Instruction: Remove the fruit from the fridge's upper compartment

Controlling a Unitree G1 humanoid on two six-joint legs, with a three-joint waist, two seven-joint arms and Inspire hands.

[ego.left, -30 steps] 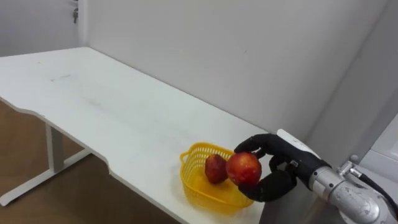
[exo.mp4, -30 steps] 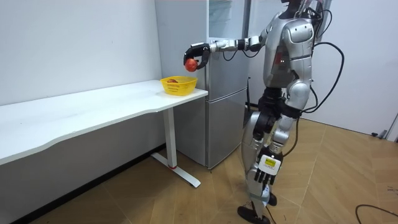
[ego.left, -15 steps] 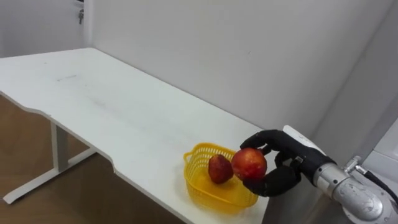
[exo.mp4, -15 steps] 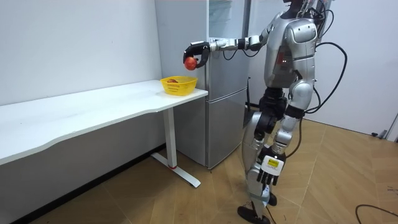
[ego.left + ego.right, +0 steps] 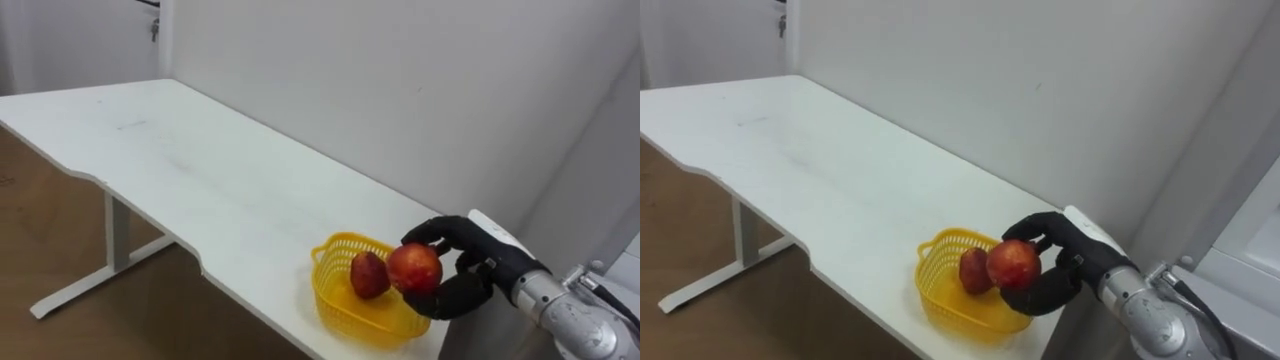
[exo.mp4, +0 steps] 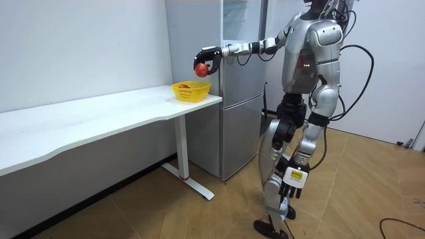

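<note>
My right hand [image 5: 468, 283] is shut on a red apple [image 5: 414, 267] and holds it in the air just above the right rim of a yellow basket [image 5: 336, 301]. The basket stands at the near end of the white table [image 5: 200, 180], and a darker red fruit [image 5: 369, 275] lies in it. In the room view the right arm reaches out from the fridge [image 6: 239, 99] side, with the apple [image 6: 200, 68] above the basket [image 6: 190, 91]. My left hand [image 6: 286, 194] hangs by the thigh.
The grey fridge stands right beside the table's end, its upper door ajar. A white wall [image 5: 400, 80] runs behind the table. The long tabletop stretches away to my left, over a wood floor [image 6: 199, 212].
In the room view the right hand with the apple has edged slightly toward the basket and the robot has shifted its hanging left arm. The eye view has swung, so table and basket sit further right.
</note>
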